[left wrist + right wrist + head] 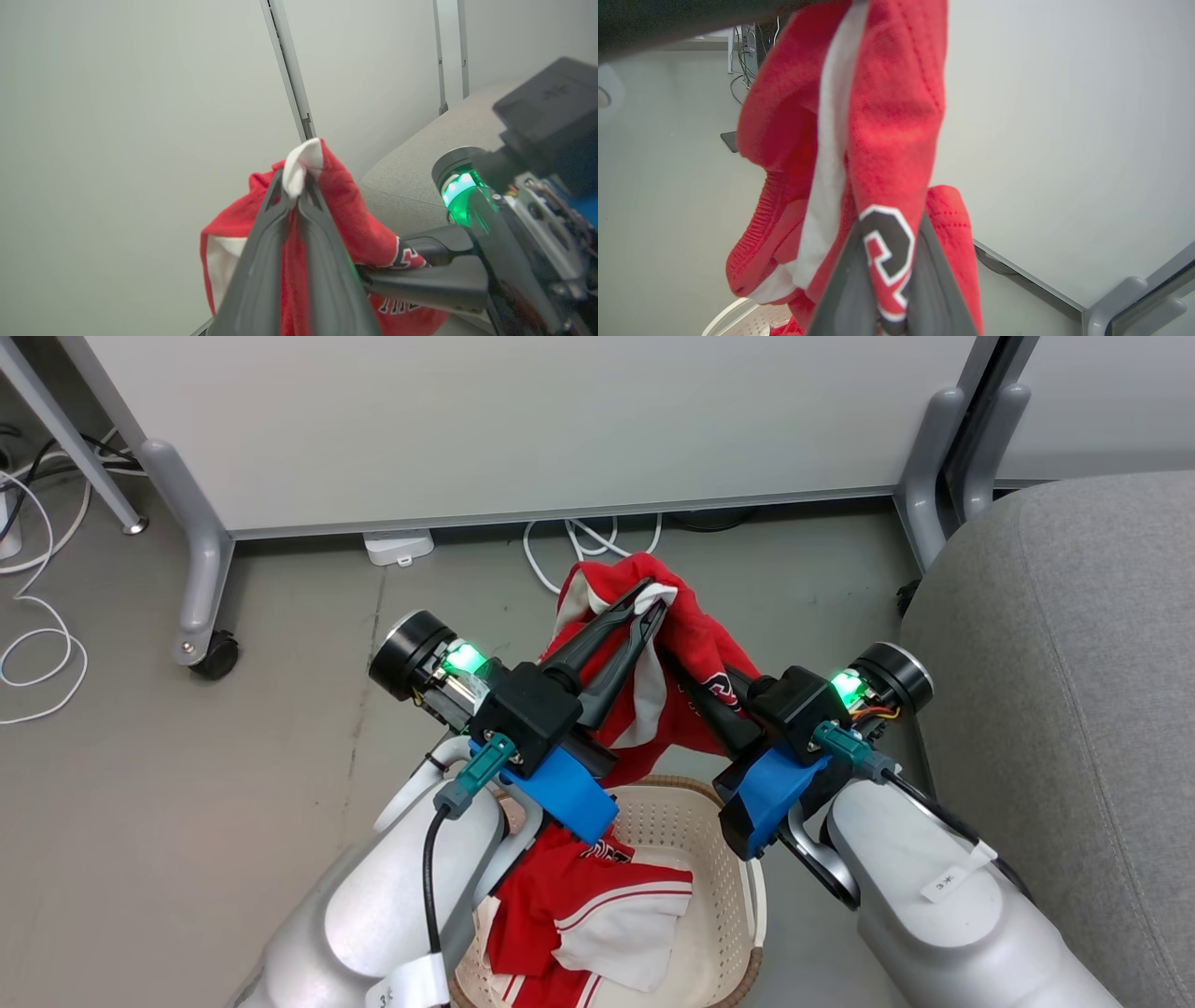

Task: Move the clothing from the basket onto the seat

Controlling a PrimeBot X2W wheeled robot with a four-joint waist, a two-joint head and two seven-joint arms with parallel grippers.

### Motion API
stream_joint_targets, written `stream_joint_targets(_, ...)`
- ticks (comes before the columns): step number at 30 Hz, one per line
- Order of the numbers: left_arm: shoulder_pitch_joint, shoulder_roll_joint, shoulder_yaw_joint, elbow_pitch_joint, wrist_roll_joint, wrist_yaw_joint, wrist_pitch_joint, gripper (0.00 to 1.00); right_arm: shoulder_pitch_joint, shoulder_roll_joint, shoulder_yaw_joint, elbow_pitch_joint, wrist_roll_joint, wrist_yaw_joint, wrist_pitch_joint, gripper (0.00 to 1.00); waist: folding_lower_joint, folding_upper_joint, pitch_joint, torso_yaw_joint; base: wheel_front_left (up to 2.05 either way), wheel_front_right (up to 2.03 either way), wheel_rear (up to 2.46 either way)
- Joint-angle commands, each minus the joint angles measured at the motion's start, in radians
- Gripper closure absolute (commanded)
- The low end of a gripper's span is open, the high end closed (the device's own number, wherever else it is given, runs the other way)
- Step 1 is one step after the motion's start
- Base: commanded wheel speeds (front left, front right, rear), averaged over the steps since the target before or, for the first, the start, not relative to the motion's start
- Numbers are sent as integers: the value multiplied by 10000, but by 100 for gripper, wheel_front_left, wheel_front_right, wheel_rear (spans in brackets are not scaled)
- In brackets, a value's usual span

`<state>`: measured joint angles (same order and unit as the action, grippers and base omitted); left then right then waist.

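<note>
Holding a red jersey (695,644) over the basket (724,859), left gripper (656,595) and right gripper (889,242) both clamped on it, we see more clothes (560,905) inside, partly hidden.

Red-and-white clothing (695,630), cream basket (714,859), grey seat (1074,691).
The lifted garment (887,116) is red with white trim and a black numeral edged white; the lower garment (579,905), in the basket, shows white stripes and a white panel. The basket has perforated dots and a brown woven-look rim. The left gripper (653,597) and right gripper (889,233) have dark fingers (607,663), blue mounts (569,793), green lights (464,660).
</note>
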<state>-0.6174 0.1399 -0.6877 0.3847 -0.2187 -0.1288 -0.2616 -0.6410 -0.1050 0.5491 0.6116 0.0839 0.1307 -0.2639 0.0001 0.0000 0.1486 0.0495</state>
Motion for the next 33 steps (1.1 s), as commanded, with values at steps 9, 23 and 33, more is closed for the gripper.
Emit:
stream_joint_targets(9, 26, 45, 97, 70, -34, -17, -50, 100, 114, -55, 104, -263, 255, 1, -12, 100, -1, 0, -123, -74, 0, 0, 0)
stream_joint_targets(23, 258, -20, 375, 21, 34, -18, -50, 0, 522, -49, -452, -678, 585, 1, -12, 100, -1, 0, -111, -201, 0, 0, 0)
stream_joint_targets(33, 414, 62, 474, -51, 148, -20, -49, 0, 944, -59, -1608, -1229, 570, 1, -12, 100, -1, 0, 152, -828, 0, 0, 0)
